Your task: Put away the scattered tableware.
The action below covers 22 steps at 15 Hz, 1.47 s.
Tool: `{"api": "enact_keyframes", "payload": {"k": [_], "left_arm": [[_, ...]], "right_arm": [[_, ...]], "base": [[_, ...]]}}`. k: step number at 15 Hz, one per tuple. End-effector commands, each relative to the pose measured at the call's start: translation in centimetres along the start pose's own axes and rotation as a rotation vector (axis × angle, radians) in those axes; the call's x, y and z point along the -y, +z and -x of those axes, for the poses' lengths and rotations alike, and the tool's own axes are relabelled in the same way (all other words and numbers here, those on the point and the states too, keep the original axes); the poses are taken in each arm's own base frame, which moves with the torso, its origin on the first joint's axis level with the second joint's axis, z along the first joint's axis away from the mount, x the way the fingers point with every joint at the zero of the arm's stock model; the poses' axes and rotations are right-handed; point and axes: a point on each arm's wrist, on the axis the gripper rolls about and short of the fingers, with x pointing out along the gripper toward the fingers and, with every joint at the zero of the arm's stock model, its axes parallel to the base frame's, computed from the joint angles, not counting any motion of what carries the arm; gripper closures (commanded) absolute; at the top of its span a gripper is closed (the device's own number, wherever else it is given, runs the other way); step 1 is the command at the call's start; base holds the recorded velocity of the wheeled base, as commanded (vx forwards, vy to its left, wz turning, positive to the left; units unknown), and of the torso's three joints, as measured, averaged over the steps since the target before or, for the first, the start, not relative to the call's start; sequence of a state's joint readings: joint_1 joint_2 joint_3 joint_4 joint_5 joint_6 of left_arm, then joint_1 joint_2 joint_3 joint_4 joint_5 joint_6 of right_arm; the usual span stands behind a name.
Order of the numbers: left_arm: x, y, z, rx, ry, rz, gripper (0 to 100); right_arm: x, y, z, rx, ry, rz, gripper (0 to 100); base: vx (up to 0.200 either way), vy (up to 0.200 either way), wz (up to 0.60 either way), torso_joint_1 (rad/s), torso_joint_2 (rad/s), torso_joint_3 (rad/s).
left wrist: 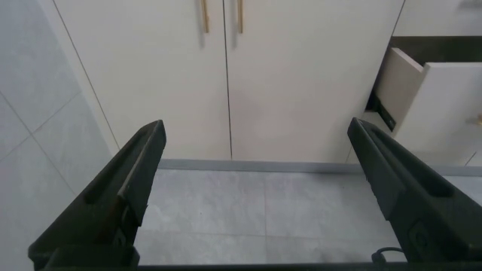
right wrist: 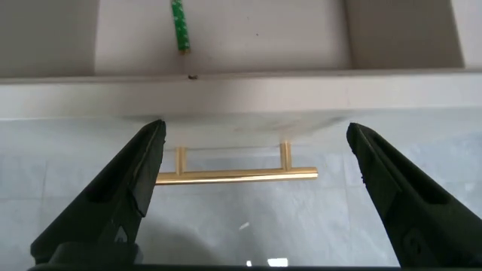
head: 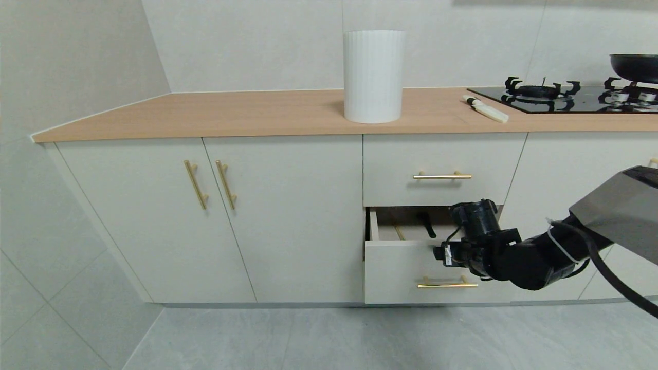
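The right arm (head: 534,257) reaches in low from the right side, its forearm roughly level and its wrist bent towards the front panel of the lower drawer (head: 396,272). That drawer is pulled partly out. The right gripper (right wrist: 256,135) hangs over the drawer's top edge with its 2 fingers wide apart and nothing between them; the drawer's gold handle (right wrist: 236,175) lies below the gap, and I cannot tell whether either finger touches the panel. The left gripper (left wrist: 256,132) is held low, facing the 2 cabinet doors (head: 205,221) and the floor (left wrist: 248,211), its 2 fingers likewise spread and empty. Inside the open drawer the head view shows 1 dark-handled piece (head: 426,224) and 1 pale stick-like piece (head: 398,231), while the right wrist view shows 1 green piece (right wrist: 179,26). On the countertop (head: 231,113), 1 cream-handled utensil (head: 486,109) lies just beside the hob (head: 565,100), well apart from both grippers. There is 1 white ribbed container (head: 373,76) standing upright mid-counter and 1 black pan (head: 635,67) on the hob, which shows 2 burners. The upper drawer (head: 442,154) is closed. Each of the 2 doors and each of the 2 drawers carries 1 gold handle.
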<state>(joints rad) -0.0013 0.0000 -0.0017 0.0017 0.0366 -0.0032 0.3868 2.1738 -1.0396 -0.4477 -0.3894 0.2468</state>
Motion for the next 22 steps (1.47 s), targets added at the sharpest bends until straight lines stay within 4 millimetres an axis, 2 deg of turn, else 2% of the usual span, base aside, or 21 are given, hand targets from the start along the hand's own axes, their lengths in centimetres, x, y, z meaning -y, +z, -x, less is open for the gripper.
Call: {"api": "enact_keyframes", "payload": {"k": [1, 3, 11, 18, 22], "left_arm": [[0.0, 0.0, 0.0, -0.002, 0.000, 0.000, 0], [0.0, 0.0, 0.0, -0.002, 0.000, 0.000, 0], [0.0, 0.0, 0.0, -0.003, 0.000, 0.000, 0], [0.0, 0.0, 0.0, -0.002, 0.000, 0.000, 0], [0.0, 0.0, 0.0, -0.003, 0.000, 0.000, 0]], "right_arm": [[-0.5, 0.0, -2.2, 0.002, -0.007, 0.004, 0], [-1.0, 0.5, -3.5, 0.020, -0.007, -0.005, 0], [-1.1, 1.3, -5.5, 0.057, -0.016, -0.034, 0], [0.7, 2.2, -7.4, 0.114, -0.044, -0.091, 0], [1.9, 2.0, -9.2, 0.136, -0.069, -0.119, 0]], "base": [[0.000, 0.000, 0.00, 0.000, 0.00, 0.000], [0.000, 0.000, 0.00, 0.000, 0.00, 0.000], [0.000, 0.000, 0.00, 0.000, 0.00, 0.000], [0.000, 0.000, 0.00, 0.000, 0.00, 0.000], [0.000, 0.000, 0.00, 0.000, 0.00, 0.000]]}}
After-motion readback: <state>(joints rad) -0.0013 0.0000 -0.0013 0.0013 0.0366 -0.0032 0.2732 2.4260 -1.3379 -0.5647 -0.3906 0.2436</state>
